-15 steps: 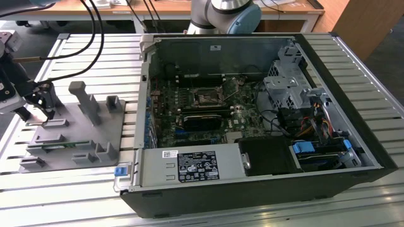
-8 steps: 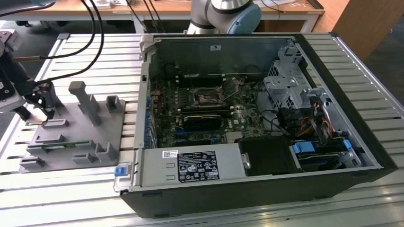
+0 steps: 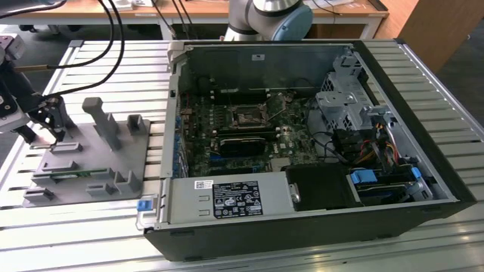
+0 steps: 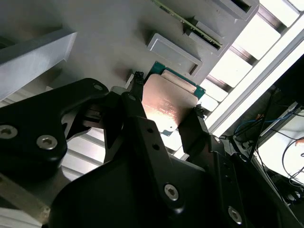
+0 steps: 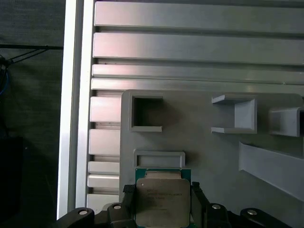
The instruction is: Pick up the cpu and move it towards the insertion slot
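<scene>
- One arm works here, and its jaws are pinching the single cpu (image 4: 167, 102). Two black fingers (image 4: 142, 124) press on opposite edges of the chip.
- In both wrist views the cpu shows a silvery metal top with a green rim around it.
- It sits between the jaws over one corner of the gray tray (image 3: 113, 164). I cannot tell whether it touches the tray surface.
- In the first wrist view, one low rectangular frame (image 5: 159, 158) on the tray lies just beside the cpu. One square pocket (image 5: 146, 113) is cut further along the same edge.
- Two U-shaped brackets (image 5: 235, 114) stand on the tray in that view.
- One thin green memory stick (image 4: 190, 21) stands on edge in a tray holder, apart from the cpu.
- In the exterior view the jaws hang at the tray's far corner, on the exterior view's left.
- One open computer case (image 3: 318, 226) lies on its side on the slatted metal worktop (image 3: 98, 68), just beside the tray on the exterior view's right.
- One insertion slot (image 3: 248, 118), a square dark socket in a metal frame, sits on the green board inside the case. It is well apart from the cpu.
- One long black block (image 3: 242, 144) lies on the board near the slot.
</scene>
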`<state>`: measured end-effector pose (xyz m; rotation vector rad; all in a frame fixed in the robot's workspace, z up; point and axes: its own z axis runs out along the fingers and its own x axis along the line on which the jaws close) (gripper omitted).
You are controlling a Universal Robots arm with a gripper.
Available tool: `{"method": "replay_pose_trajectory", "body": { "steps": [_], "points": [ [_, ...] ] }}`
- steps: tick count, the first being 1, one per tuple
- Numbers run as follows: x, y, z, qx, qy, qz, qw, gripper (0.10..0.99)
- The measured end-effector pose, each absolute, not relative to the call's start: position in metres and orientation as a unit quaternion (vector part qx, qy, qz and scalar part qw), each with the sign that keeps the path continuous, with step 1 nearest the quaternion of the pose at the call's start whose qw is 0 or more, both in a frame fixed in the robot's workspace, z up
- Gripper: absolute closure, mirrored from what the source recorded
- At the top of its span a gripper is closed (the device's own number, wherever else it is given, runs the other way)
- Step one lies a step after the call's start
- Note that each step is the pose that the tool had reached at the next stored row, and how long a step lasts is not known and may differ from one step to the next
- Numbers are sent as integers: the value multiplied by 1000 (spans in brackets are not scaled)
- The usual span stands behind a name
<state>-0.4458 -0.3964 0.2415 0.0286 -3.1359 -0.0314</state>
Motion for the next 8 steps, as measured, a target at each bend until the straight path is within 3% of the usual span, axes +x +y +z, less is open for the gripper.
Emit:
{"method": "replay_pose_trajectory", "body": {
  "steps": [8],
  "points": [
    [-446, -396, 244, 9, -1000, -9, 3, 541]
  ]
}}
